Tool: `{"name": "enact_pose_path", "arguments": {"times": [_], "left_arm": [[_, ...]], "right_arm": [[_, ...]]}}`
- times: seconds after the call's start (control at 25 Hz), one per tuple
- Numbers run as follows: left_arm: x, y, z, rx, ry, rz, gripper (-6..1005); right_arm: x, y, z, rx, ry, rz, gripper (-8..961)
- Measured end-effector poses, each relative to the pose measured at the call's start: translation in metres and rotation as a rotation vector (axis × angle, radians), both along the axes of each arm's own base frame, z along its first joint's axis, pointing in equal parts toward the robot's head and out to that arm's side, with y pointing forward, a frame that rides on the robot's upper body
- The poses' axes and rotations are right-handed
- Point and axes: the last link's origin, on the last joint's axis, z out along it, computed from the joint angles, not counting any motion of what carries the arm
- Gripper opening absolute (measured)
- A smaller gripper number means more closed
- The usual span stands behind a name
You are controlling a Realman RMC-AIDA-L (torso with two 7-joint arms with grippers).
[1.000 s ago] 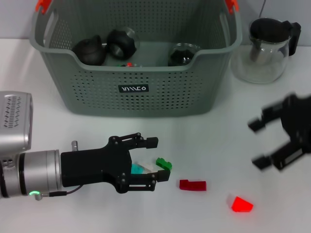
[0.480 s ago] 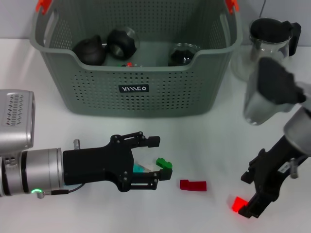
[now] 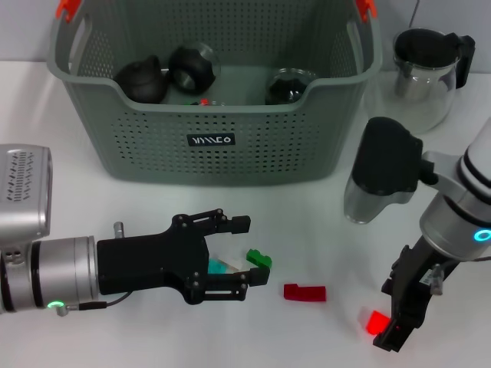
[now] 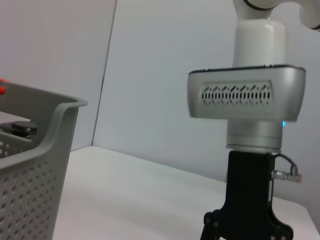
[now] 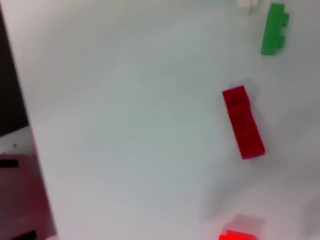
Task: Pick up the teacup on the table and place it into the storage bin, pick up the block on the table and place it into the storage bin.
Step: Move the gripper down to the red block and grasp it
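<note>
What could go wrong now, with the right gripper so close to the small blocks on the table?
1. The right gripper points down right beside the bright red block; a slightly off descent could push it away instead of gripping it.
2. The open left gripper is well above the green block and a teal piece; closing here would catch neither.
3. The dark red block lies between the arms and could be knocked.

Right arm swings down to the bench

The right pincer [image 3: 400,322] has dropped from mid-air beside the teapot [image 3: 426,75] to just beside the bright red block [image 3: 377,322].
</note>
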Motion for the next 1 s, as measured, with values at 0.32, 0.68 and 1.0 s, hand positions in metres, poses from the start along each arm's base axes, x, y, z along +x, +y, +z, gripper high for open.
{"name": "enact_pose_path", "arguments": {"times": [0.32,0.68,1.0], "left_arm": [[0.0,0.0,0.0,0.004,0.0,-0.002,828],[0.0,0.001,0.0,0.006,0.002,0.0,828],[-0.001,0.002,0.0,0.012,0.008,0.005,828]], "right_arm": [[0.002,-0.002,-0.016,0.034,-0.053,0.046,908],[0.001,-0.004,-0.024,0.034,-0.065,0.078,903],[-0.001,-0.007,-0.03,0.017,-0.08,0.117,747]]}}
